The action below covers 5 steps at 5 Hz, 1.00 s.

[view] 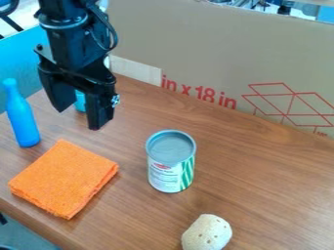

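Hanging open above the worktop (261, 171): fingers (99, 111). Folded orange cloth (64, 178) nearest, below them. Blue bottle (21, 117) image-left; can (171, 161) with printed label image-right; red-printed cardboard (215, 49) behind.

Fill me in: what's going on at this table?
The black gripper hangs above the wooden table, jaws apart, apparently holding nothing. A light-blue thing is partly hidden behind it. A blue bottle and a folded orange cloth are nearby. A can stands upright beyond the cloth, and a pale, dark-spotted lump lies closer to the camera.
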Each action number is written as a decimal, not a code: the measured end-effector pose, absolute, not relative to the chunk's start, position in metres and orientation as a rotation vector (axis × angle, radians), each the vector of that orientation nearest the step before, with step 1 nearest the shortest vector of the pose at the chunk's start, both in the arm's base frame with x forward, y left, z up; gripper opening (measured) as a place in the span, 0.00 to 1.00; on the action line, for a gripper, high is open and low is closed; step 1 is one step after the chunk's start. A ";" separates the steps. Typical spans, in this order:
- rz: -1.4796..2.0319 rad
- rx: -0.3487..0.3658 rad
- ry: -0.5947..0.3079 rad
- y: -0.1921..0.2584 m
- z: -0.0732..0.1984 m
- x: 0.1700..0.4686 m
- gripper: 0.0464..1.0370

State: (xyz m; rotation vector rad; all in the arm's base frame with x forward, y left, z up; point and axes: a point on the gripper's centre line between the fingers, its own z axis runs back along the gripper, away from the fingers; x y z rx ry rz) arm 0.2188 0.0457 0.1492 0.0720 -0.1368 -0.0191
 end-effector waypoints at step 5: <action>-0.039 -0.123 -0.340 -0.013 0.104 0.281 0.96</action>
